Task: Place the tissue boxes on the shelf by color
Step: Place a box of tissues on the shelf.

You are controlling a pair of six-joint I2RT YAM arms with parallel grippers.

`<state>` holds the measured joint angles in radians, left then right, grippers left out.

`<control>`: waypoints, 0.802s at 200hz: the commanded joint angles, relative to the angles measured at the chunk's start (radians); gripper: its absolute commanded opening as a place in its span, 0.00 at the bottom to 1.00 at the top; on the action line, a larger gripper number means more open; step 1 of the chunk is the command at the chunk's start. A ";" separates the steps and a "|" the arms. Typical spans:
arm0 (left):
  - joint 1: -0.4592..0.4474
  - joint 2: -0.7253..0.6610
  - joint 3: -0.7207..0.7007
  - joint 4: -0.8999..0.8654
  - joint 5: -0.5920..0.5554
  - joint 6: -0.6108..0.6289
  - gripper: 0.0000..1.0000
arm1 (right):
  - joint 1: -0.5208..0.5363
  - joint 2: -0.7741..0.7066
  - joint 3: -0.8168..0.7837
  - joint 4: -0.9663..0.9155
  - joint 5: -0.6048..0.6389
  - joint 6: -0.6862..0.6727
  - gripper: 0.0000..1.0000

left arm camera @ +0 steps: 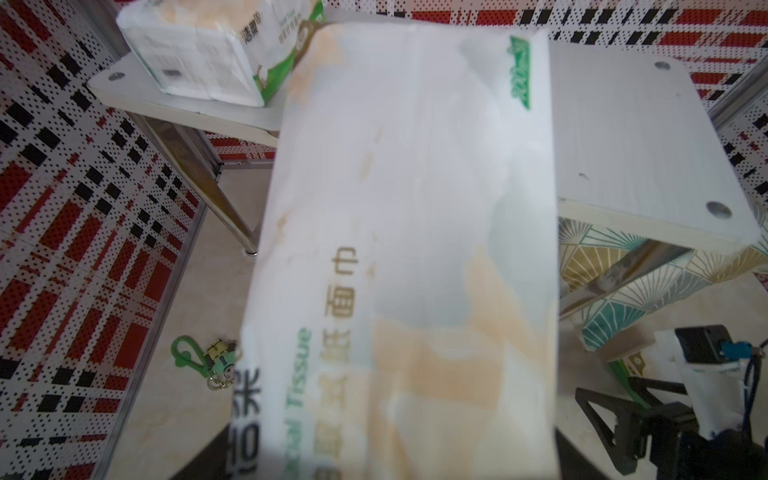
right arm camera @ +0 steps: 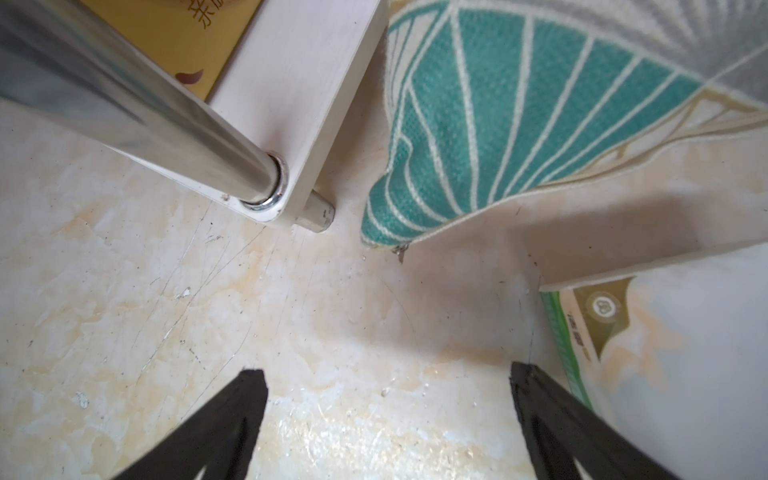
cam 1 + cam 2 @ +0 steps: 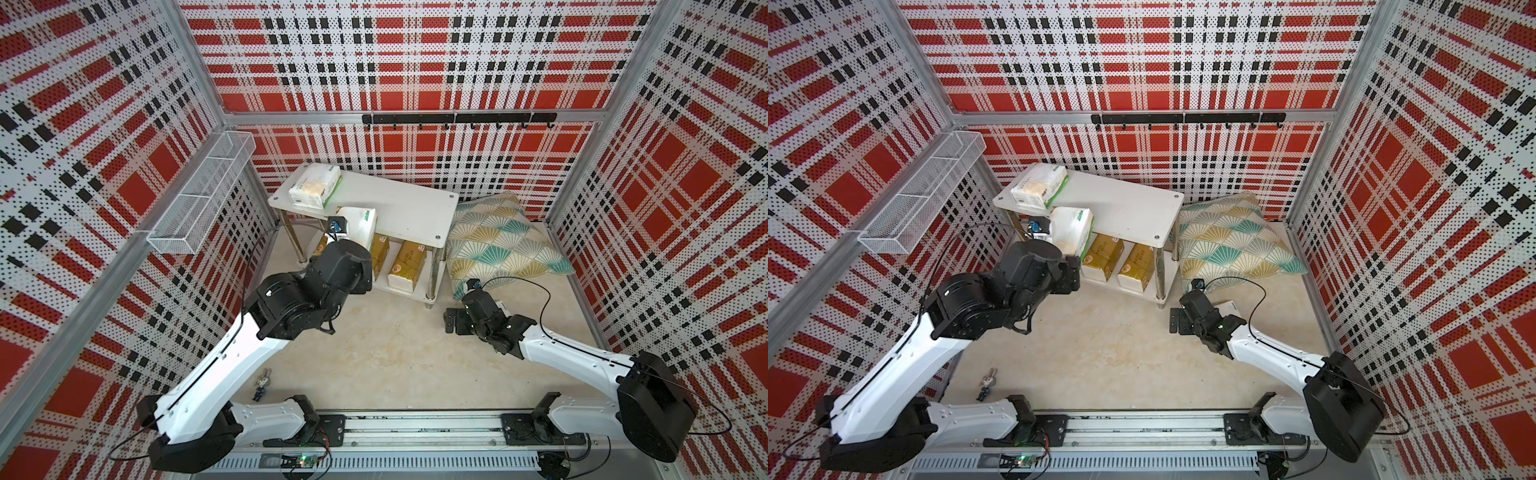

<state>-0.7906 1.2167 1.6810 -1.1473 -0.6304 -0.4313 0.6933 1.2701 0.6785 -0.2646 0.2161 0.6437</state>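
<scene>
R gripper (image 2: 388, 374) jaws apart, low beside floor pack (image 2: 665, 374). L gripper (image 3: 357, 249) clamped on held pack (image 3: 360, 226), long axis ~12 o'clock. Bare shelf top board (image 3: 409, 208) lies at 1 o'clock, placed pack (image 3: 315, 185) at 11.

The pale marbled worktop (image 3: 374, 353) is carrying the two-tier shelf (image 3: 415, 210), which is standing on chrome legs near the back wall. A white tissue pack (image 3: 314, 185) is lying at the left end of its top board. A gold tissue pack (image 3: 1102, 255) and a second gold pack (image 3: 1138, 266) are lying side by side on the lower board. A fan-patterned pillow (image 3: 498, 241) is resting on the worktop just beside the shelf's right end. Another white pack (image 2: 673, 374) is lying by the pillow's corner, and a keychain (image 3: 261, 384) is sitting near the front left.
</scene>
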 commanded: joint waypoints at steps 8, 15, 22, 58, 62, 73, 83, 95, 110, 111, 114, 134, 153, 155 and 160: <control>0.098 0.048 0.062 0.132 0.109 0.204 0.76 | -0.001 0.007 0.033 0.007 -0.003 -0.009 1.00; 0.119 0.064 0.067 0.146 0.126 0.223 0.76 | 0.000 0.009 0.034 0.008 -0.003 -0.009 1.00; 0.139 0.077 0.071 0.169 0.144 0.243 0.76 | 0.002 0.012 0.034 0.011 -0.003 -0.008 1.00; 0.219 0.162 0.129 0.240 0.228 0.309 0.76 | 0.014 0.028 0.040 0.013 -0.003 -0.004 1.00; 0.224 0.172 0.136 0.244 0.231 0.312 0.76 | 0.016 0.028 0.041 0.013 -0.003 -0.003 1.00; 0.241 0.201 0.153 0.256 0.248 0.326 0.76 | 0.017 0.028 0.041 0.013 -0.002 -0.001 1.00; 0.255 0.222 0.162 0.270 0.259 0.335 0.76 | 0.018 0.030 0.041 0.015 -0.003 0.000 1.00; 0.270 0.246 0.173 0.283 0.267 0.342 0.75 | 0.022 0.032 0.040 0.015 -0.003 0.003 1.00; 0.293 0.273 0.187 0.297 0.291 0.355 0.75 | 0.025 0.037 0.041 0.016 -0.003 0.006 1.00; 0.295 0.273 0.188 0.297 0.293 0.356 0.75 | 0.026 0.037 0.041 0.016 -0.003 0.007 1.00; 0.302 0.280 0.192 0.299 0.298 0.358 0.75 | 0.026 0.038 0.041 0.016 -0.003 0.006 1.00; 0.338 0.314 0.217 0.302 0.326 0.369 0.75 | 0.031 0.044 0.040 0.018 -0.003 0.012 1.00; 0.354 0.340 0.232 0.310 0.338 0.383 0.75 | 0.036 0.052 0.045 0.019 -0.003 0.011 1.00; 0.355 0.341 0.234 0.311 0.341 0.382 0.75 | 0.037 0.053 0.045 0.019 -0.003 0.012 1.00; 0.356 0.346 0.238 0.316 0.346 0.386 0.75 | 0.037 0.055 0.047 0.019 -0.003 0.013 1.00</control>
<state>-0.4515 1.5478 1.8751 -0.8963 -0.3233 -0.0792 0.7200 1.3117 0.7025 -0.2588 0.2127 0.6479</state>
